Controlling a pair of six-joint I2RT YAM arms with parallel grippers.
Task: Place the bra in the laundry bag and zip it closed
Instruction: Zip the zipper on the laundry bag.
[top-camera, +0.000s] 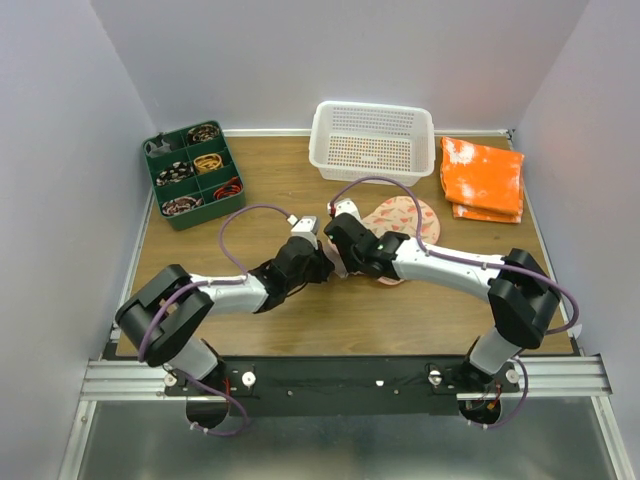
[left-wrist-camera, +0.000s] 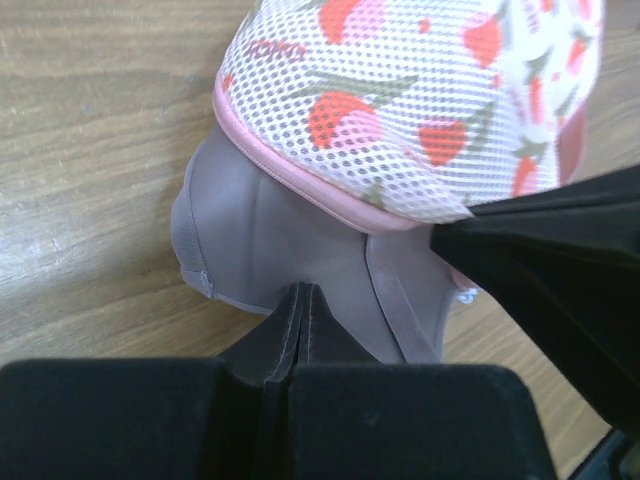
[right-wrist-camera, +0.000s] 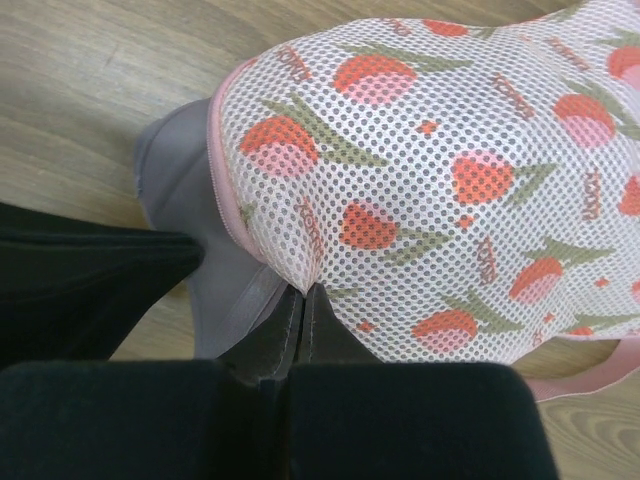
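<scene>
At the bottom of the overhead view the two arms reach up from their bases and meet near the middle of the bench (top-camera: 270, 178). The left fingers (left-wrist-camera: 282, 335), low centre in the left wrist view, are pressed together on a fold of the bra (left-wrist-camera: 260, 230), pinching its taupe fabric at the lower edge. The bra lies on the wood, half out of the laundry bag (left-wrist-camera: 420, 100). One cup shows at the left middle of that view, and the rest runs up under the bag's pink rim. That grip looks meant for feeding the cup inward.

The right fingers (right-wrist-camera: 285, 335), low centre in the right wrist view, are closed on a pucker of the bag's mesh top just beside the rim. This is most likely to lift the upper shell so the mouth gapes. With the bra crossing the rim, zipping cannot begin yet.

Farther up the overhead view are a white basket (top-camera: 372, 140), a green compartment tray (top-camera: 192, 172) at upper left and an orange cloth (top-camera: 482, 178) at upper right, all well apart from the work.
</scene>
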